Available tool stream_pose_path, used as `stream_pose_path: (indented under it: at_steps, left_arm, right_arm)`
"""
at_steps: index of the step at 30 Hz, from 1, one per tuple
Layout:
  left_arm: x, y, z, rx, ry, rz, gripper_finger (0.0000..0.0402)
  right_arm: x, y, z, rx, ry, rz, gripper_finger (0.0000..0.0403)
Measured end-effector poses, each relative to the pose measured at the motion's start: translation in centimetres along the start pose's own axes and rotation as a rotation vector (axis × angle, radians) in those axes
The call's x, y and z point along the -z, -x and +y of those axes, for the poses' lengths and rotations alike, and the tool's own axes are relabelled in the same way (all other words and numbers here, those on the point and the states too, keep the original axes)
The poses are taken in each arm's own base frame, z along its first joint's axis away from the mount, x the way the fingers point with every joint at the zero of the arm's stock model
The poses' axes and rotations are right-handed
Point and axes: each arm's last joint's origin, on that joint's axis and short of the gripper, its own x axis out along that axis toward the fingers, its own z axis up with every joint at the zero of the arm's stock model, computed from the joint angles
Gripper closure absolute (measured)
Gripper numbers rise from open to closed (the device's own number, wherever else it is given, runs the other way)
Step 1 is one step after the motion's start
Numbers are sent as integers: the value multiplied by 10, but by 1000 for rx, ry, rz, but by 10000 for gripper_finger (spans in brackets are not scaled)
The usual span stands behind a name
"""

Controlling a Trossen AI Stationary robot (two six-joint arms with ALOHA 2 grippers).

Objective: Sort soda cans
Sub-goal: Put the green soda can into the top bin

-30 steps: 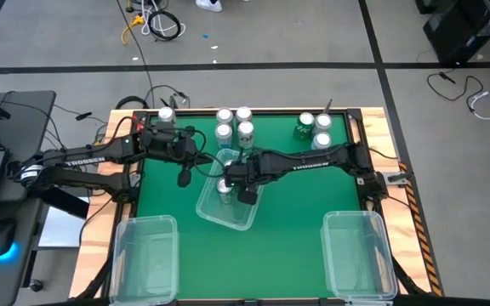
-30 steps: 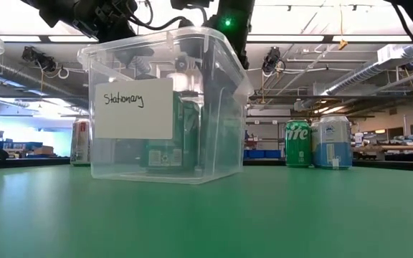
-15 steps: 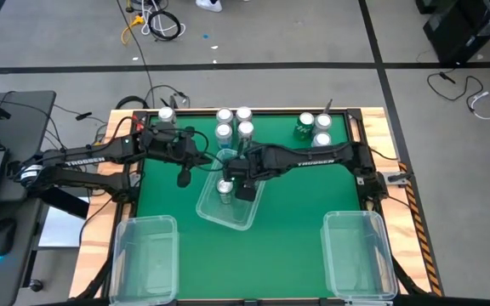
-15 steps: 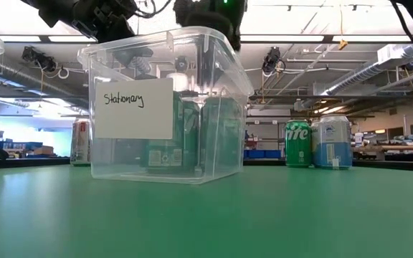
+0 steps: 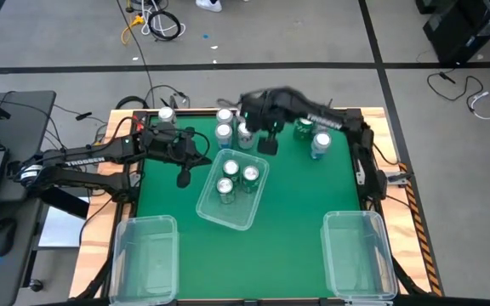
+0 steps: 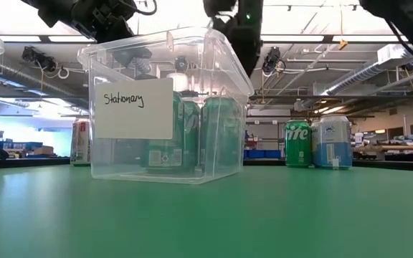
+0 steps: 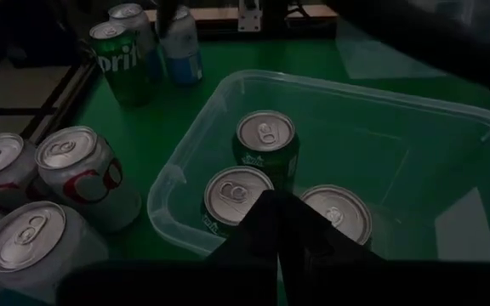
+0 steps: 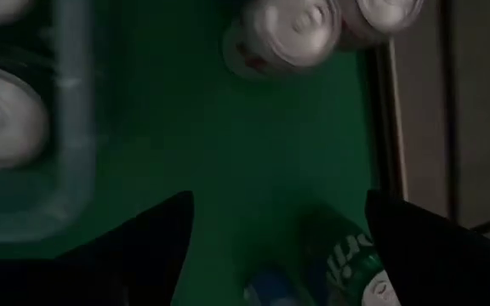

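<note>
My right gripper [image 5: 266,140] is up over the far side of the green table [image 5: 296,195], fingers spread wide, nothing between them. It sits past the far rim of the middle bin [image 5: 232,189], just beside the cluster of white cans [image 5: 225,127] by the far edge; part of that cluster is hidden under my arm in the high view. Three green cans [image 5: 238,177] stand upright in the middle bin, near me but apart from my fingers. In the right wrist view, two silver-topped cans [image 8: 300,30] lie ahead of my fingers, a green can [image 8: 347,255] is between the fingertips' line and the table edge, and something blue beside it is cut off, can't tell what exactly. Another can [image 5: 320,144] stands on my far right side, with a green one [image 5: 303,127] partly covered by my arm. My left gripper [image 5: 185,177] hangs over the table just beside the bin's left side, fingers pressed together, empty. One more can [image 5: 166,115] sits at the far left corner. In the low view, the bin's label hides most of one can, and both grippers are cut off at the top. Two other clear bins [image 5: 145,255] sit at the near corners; contents not clear to me.
</note>
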Motion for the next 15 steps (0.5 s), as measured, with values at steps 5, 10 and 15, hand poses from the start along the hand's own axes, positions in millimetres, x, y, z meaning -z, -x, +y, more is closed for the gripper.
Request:
stream_pose_path:
  at_steps: [5, 10, 15]
  left_arm:
    - [2, 0, 0, 3, 5, 20, 400]
    - [4, 0, -1, 6, 12, 38, 400]
    - [5, 0, -1, 7, 32, 47, 400]
  right_arm:
    - [10, -13, -47, 6, -70, 42, 71]
    - [21, -18, -82, -48, -152, 44, 69]
    - [37, -27, -104, -70, -194, 84, 73]
